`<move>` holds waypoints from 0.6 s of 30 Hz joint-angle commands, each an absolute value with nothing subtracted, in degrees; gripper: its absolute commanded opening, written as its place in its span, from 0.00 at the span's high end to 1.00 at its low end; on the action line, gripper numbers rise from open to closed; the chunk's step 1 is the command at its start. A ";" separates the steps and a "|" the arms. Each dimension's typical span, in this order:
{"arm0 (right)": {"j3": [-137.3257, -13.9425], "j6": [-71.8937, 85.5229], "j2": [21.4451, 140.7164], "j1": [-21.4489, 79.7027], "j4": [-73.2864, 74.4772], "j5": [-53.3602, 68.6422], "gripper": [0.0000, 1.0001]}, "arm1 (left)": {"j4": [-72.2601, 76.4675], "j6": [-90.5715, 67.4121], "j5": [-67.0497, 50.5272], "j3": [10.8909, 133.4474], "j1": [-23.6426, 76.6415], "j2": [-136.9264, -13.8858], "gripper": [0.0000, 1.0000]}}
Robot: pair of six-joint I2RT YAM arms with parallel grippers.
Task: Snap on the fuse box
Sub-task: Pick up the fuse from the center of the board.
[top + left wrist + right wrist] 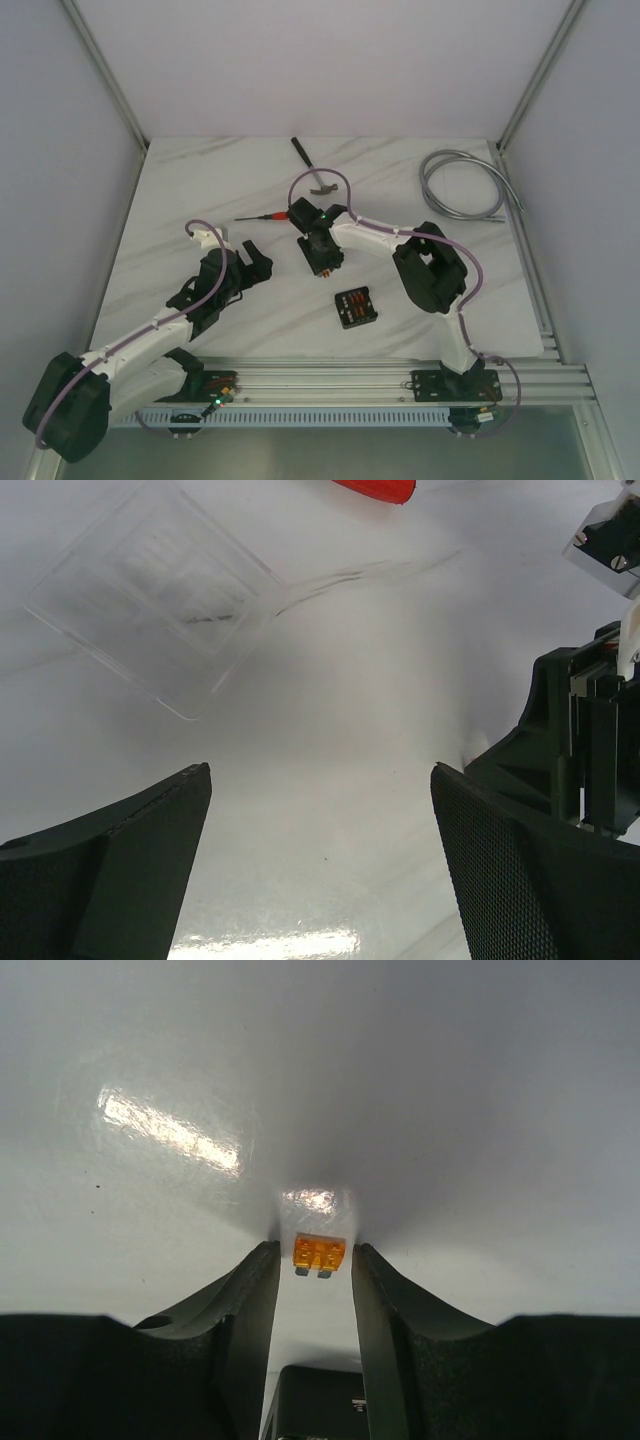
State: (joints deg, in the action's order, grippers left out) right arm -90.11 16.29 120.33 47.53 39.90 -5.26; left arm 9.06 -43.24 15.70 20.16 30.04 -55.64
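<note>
The fuse box (355, 307), a small black square with red and orange fuses in its slots, lies on the white table in front of the right arm. Its edge shows at the bottom of the right wrist view. My right gripper (325, 268) points down at the table left of and behind the box. Its fingers (250, 1300) straddle a loose orange fuse (319, 1253) with a thin gap on each side. My left gripper (320, 775) hangs wide open over bare table. A clear plastic lid (150, 600) lies flat just ahead of it.
A red-handled screwdriver (262, 215) and a hammer (315, 170) lie behind the grippers. A coiled grey hose (465, 185) sits at the back right. The right arm's black gripper body (590, 740) stands close at the right of the left wrist view.
</note>
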 commanded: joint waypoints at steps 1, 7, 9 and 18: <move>-91.98 16.88 122.64 47.90 41.51 -5.33 0.59 | 8.39 -42.89 15.69 21.27 29.71 -54.75 0.00; -91.62 17.30 123.10 47.89 42.26 -6.23 0.65 | 8.43 -42.89 15.39 21.26 29.78 -54.84 0.00; -91.47 17.38 123.14 47.90 42.18 -6.68 0.69 | 8.51 -42.88 15.05 21.32 29.75 -54.91 0.00; -87.77 21.06 115.31 47.84 35.36 -7.03 0.80 | 15.37 -41.78 6.41 20.15 30.00 -55.37 0.01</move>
State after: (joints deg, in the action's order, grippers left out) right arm -90.21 18.26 120.36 47.75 38.68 -5.82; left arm 9.89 -42.78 11.94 20.16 30.00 -55.51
